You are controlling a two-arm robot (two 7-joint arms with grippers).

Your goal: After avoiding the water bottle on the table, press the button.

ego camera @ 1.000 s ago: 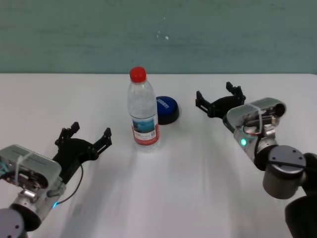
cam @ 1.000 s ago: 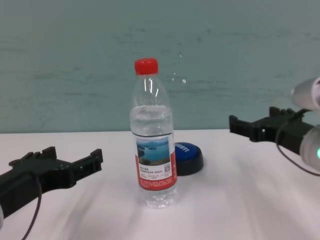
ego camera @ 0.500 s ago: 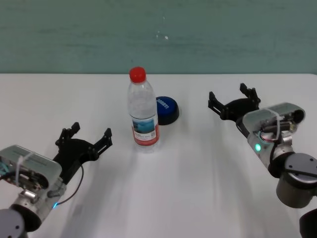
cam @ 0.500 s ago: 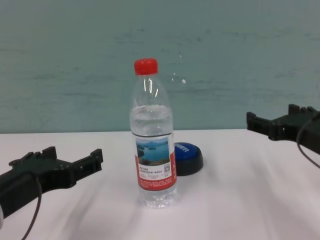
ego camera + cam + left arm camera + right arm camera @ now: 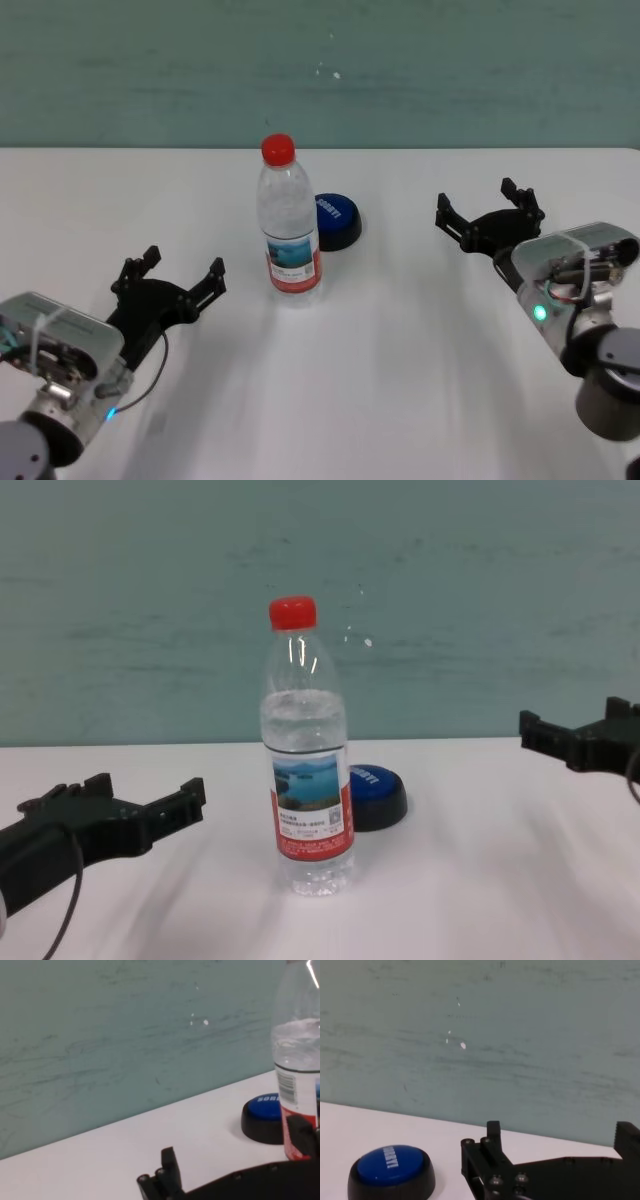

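The water bottle (image 5: 290,225), clear with a red cap, stands upright mid-table; it also shows in the chest view (image 5: 308,770). The blue dome button (image 5: 337,222) sits just behind it and to its right, and shows in the right wrist view (image 5: 391,1172) and the chest view (image 5: 378,795). My right gripper (image 5: 485,205) is open and empty, well to the right of the button, pointing toward the far wall. My left gripper (image 5: 183,265) is open and empty, low over the table (image 5: 400,380), to the left of the bottle and nearer to me.
A teal wall (image 5: 450,70) runs along the table's far edge. White tabletop lies between the button and my right gripper.
My right gripper has moved to the right, away from the button, and a little toward me. The left arm, the bottle and the button have not moved.
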